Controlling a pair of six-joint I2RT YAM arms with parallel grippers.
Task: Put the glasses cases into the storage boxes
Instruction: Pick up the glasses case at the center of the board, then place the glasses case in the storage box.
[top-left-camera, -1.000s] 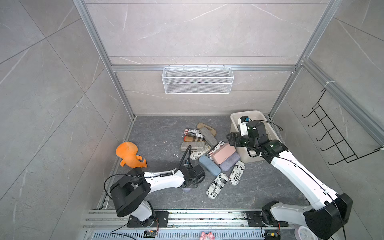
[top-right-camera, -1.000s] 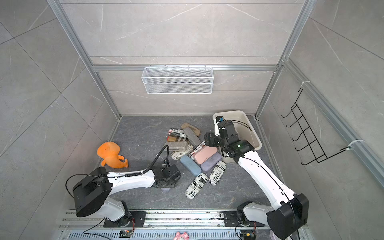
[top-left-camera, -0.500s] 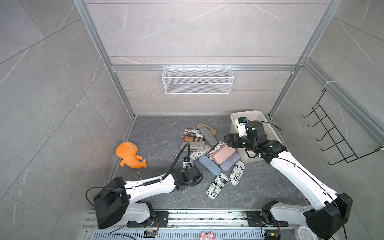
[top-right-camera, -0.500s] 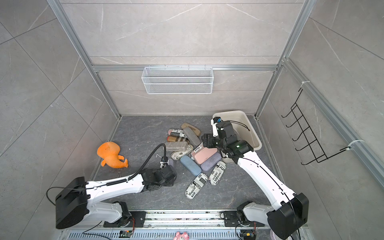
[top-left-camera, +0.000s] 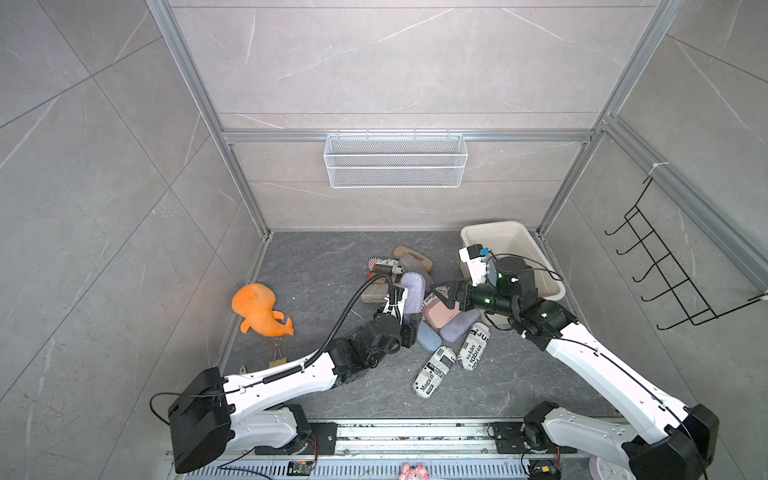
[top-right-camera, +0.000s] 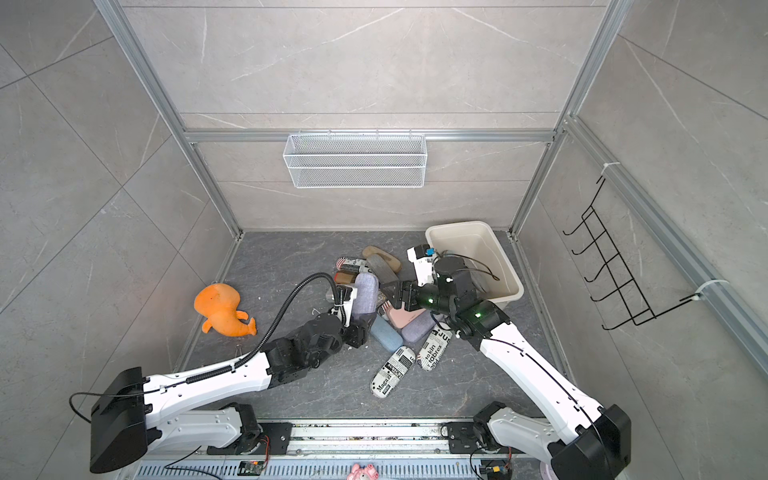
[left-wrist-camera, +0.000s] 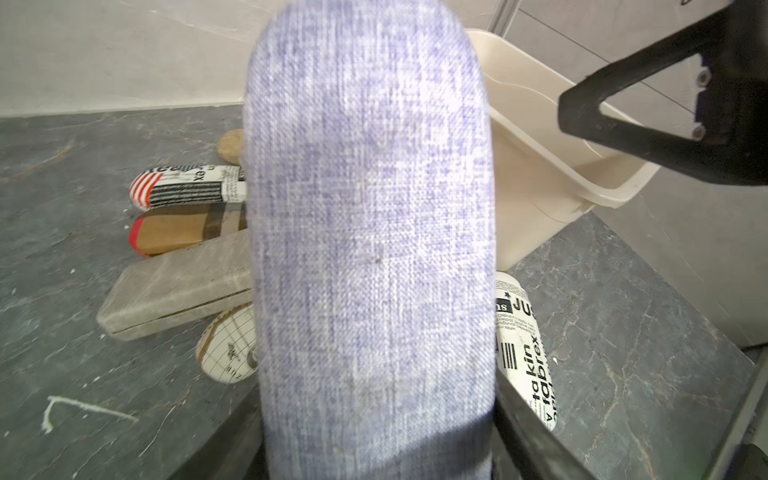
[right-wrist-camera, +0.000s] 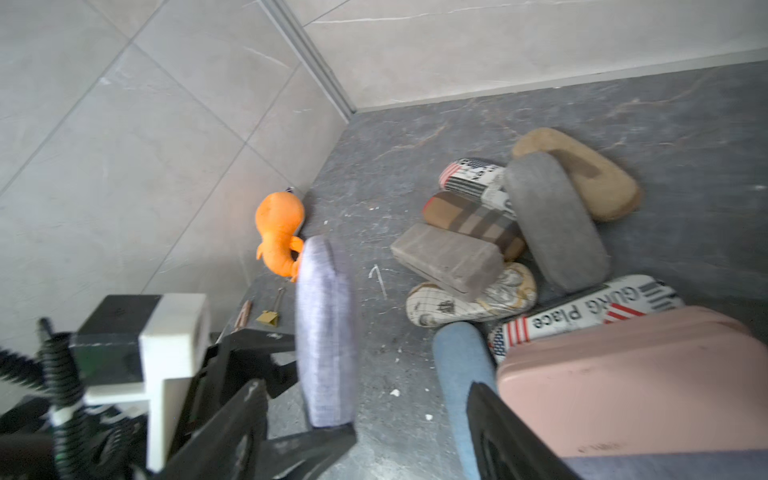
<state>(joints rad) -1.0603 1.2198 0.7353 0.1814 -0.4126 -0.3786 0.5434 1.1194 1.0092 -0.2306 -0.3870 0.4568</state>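
Two legible newsprint cases (top-left-camera: 473, 347): "takin fabrex", "GUKG Place" (right-wrist-camera: 582, 316).

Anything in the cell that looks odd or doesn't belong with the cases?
Yes: an orange plush toy lies by the wall, apart from the pile, and a small binder clip sits on the floor near it. Neither is a case. The tub looks empty.

The cases (top-left-camera: 432, 316) lie heaped left of the tub (top-left-camera: 536, 253) (toy (top-left-camera: 259, 309) farther left).
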